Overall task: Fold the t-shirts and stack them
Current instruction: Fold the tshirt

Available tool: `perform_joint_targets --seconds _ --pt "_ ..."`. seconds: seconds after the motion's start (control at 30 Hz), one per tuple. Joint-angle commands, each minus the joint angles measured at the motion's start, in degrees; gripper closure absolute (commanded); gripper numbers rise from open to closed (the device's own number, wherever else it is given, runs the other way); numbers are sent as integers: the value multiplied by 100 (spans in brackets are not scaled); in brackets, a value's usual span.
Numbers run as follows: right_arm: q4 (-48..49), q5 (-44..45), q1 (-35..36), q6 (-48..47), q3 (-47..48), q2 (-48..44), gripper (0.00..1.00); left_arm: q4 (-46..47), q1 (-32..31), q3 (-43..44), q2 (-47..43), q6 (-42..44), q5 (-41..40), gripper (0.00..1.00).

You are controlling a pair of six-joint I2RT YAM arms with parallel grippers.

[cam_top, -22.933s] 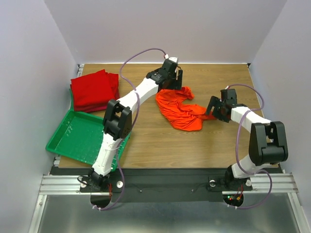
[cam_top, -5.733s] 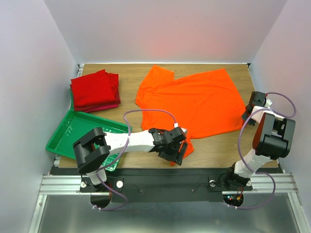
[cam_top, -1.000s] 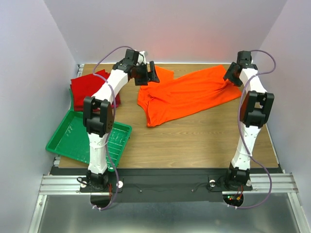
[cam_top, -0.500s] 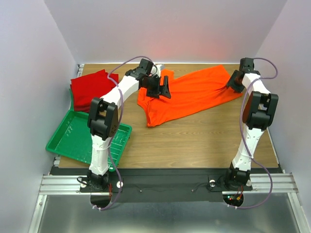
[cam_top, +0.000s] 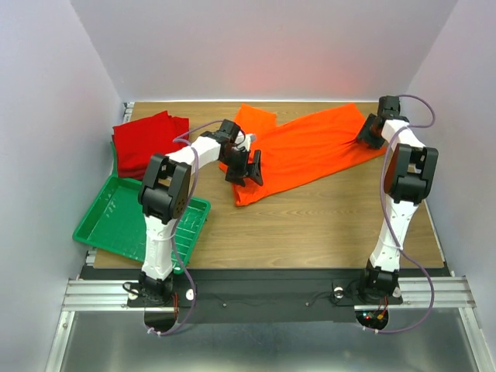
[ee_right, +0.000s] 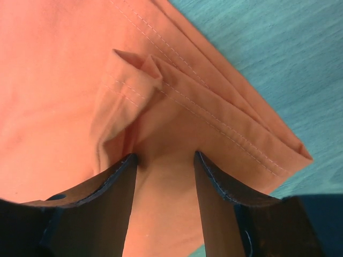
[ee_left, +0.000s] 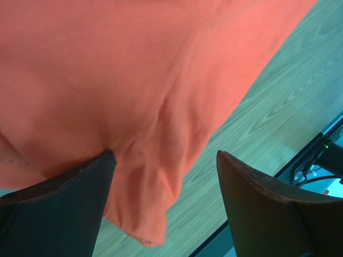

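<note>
The bright orange t-shirt (cam_top: 310, 151) lies folded lengthwise across the back of the table. My left gripper (cam_top: 246, 167) hovers over its near left end with the jaws wide open; in the left wrist view (ee_left: 163, 156) the orange cloth (ee_left: 107, 69) lies below the gripper, held by nothing. My right gripper (cam_top: 370, 132) is at the shirt's far right corner. In the right wrist view (ee_right: 163, 156) its fingers are apart and press down on the cloth (ee_right: 64, 64) beside the stitched hem. The deep red folded shirts (cam_top: 151, 143) are stacked at the back left.
A green grid tray (cam_top: 128, 217) sits at the near left, partly over the table's edge, below the left arm. Bare wood table (cam_top: 310, 225) lies in front of the orange shirt. White walls close in the back and both sides.
My left gripper has moved from the back by the shirt's collar toward the near side, over the shirt's left end. The right gripper has stayed at the far right corner.
</note>
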Motion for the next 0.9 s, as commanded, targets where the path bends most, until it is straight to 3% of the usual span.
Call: perform_joint_targets --seconds 0.0,0.27,0.6,0.87 --pt "60 60 -36 -206 -408 -88 47 135 5 -379 -367 137 93 11" --pt "-63 675 -36 -259 -1850 -1029 48 232 5 -1276 -781 295 -188 11" --pt "-590 824 -36 -4 -3326 -2372 48 -190 14 -1127 -754 761 -934 11" --pt "-959 861 -36 -189 -2759 -2691 46 -744 -4 -66 -807 648 -2042 11"
